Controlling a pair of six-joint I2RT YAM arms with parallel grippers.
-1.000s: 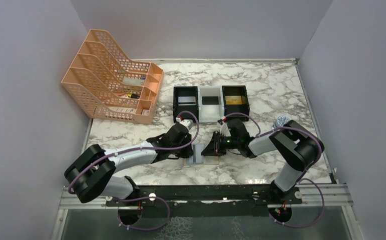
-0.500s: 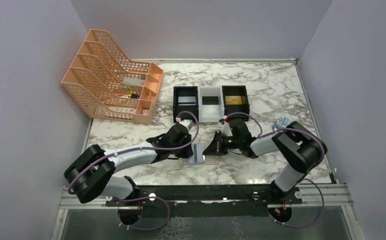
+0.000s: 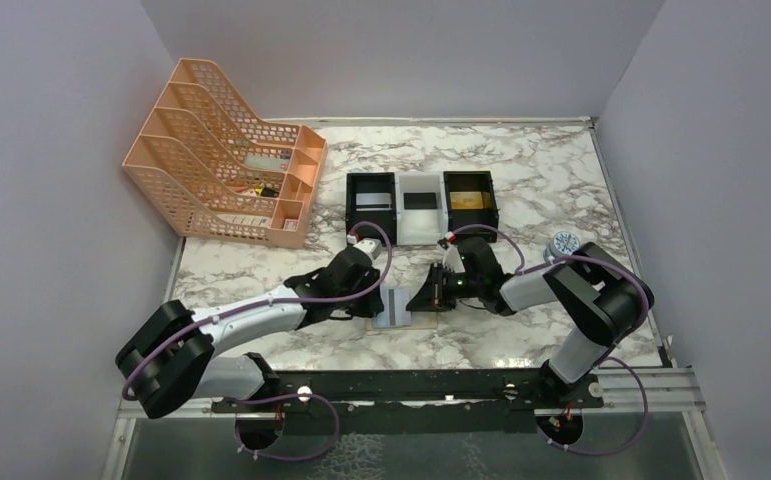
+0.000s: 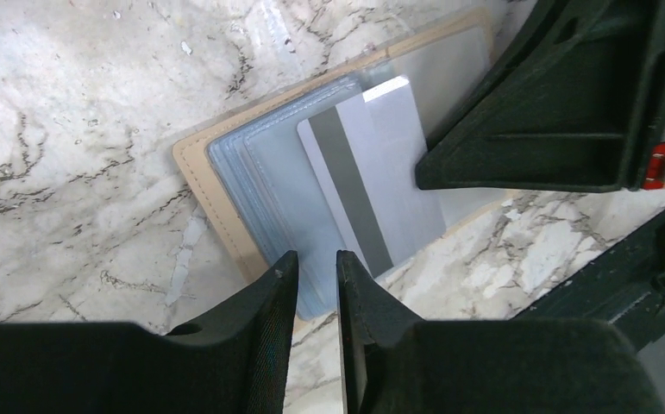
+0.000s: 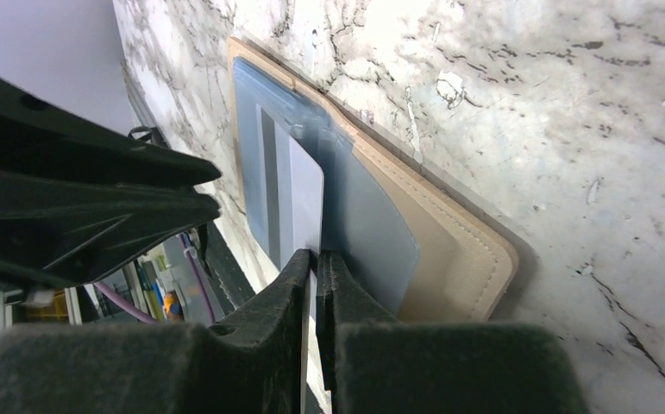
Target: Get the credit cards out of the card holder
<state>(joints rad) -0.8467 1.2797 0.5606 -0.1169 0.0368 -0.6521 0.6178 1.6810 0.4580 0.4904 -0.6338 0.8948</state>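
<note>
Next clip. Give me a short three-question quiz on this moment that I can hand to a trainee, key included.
1. True or false: the card holder lies folded shut.
2. Which arm's fingers pinch the striped card? A) left B) right C) neither
3. Fill in: ___ trays stand in a row at the back.
Key: 1. false, it lies open. 2. B, the right fingers clamp its edge. 3. three.
</note>
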